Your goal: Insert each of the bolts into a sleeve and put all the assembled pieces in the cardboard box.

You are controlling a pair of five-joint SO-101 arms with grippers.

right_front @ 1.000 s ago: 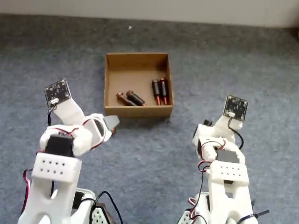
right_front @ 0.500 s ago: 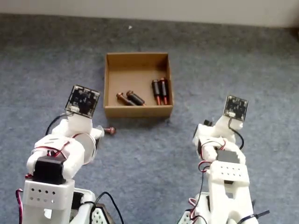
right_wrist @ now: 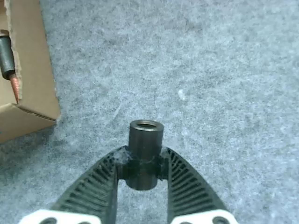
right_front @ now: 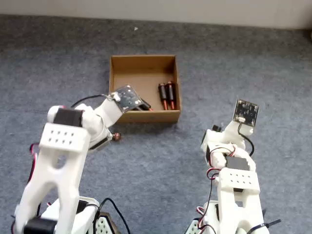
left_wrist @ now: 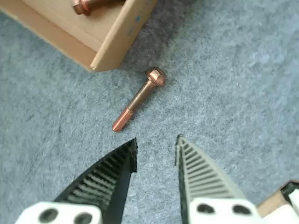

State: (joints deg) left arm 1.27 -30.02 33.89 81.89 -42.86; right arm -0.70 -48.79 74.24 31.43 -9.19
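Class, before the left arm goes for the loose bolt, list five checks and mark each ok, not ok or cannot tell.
1. Left gripper open: ok.
2. Bolt lies free on the carpet, outside the cardboard box: ok.
3. Bolt within the left gripper's grasp: not ok, it lies beyond the tips.
4. Right gripper shut on the sleeve: ok.
5. Sleeve's open end uncovered: ok.

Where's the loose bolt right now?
In the left wrist view, the bolt lies on the carpet just outside a corner of the cardboard box, ahead of the open left gripper.
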